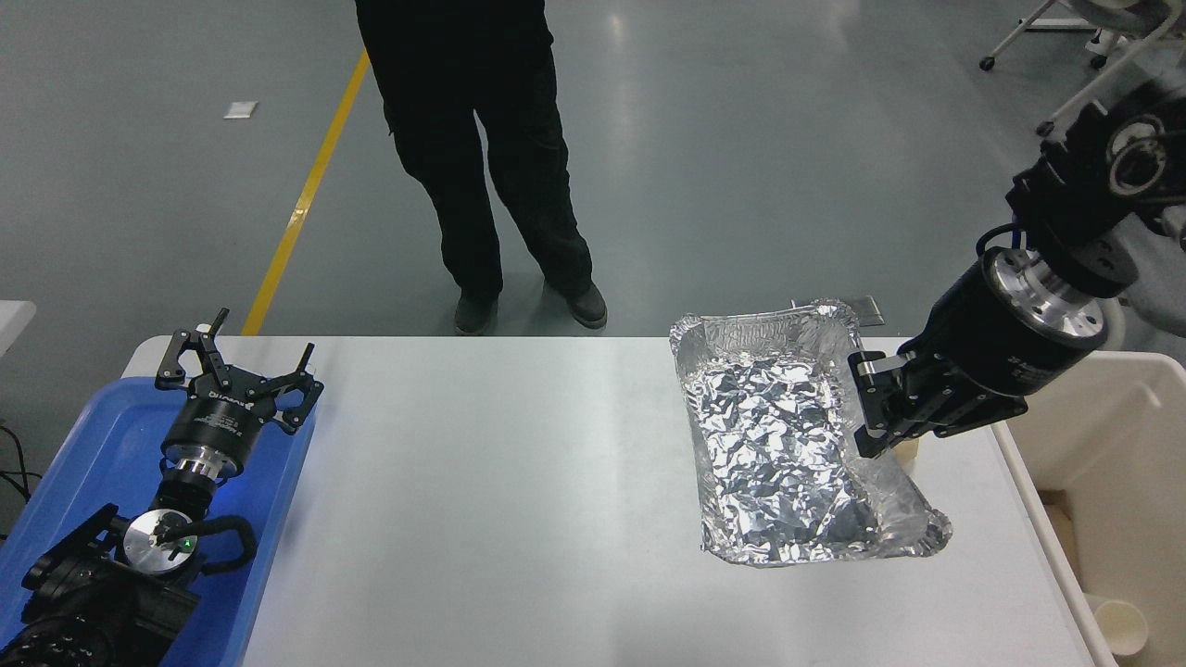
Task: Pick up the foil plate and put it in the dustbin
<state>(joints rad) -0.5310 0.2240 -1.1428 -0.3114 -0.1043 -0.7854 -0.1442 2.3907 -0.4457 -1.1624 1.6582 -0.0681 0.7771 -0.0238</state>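
The foil plate [783, 435], a shiny crinkled silver tray, hangs in the air above the table's right part, tilted with its inside facing me. My right gripper [871, 408] is shut on its right rim and holds it up. The cream dustbin [1116, 445] stands just past the table's right edge, to the right of the gripper. My left gripper [236, 371] is open and parked over the blue tray at the lower left.
A blue tray [83, 463] lies at the table's left edge. A sliver of the tan paper ball [908, 451] shows under the gripper. A paper cup [1116, 625] lies in the bin. A person's legs [482, 157] stand beyond the table's far side. Chairs [1103, 56] are at the top right.
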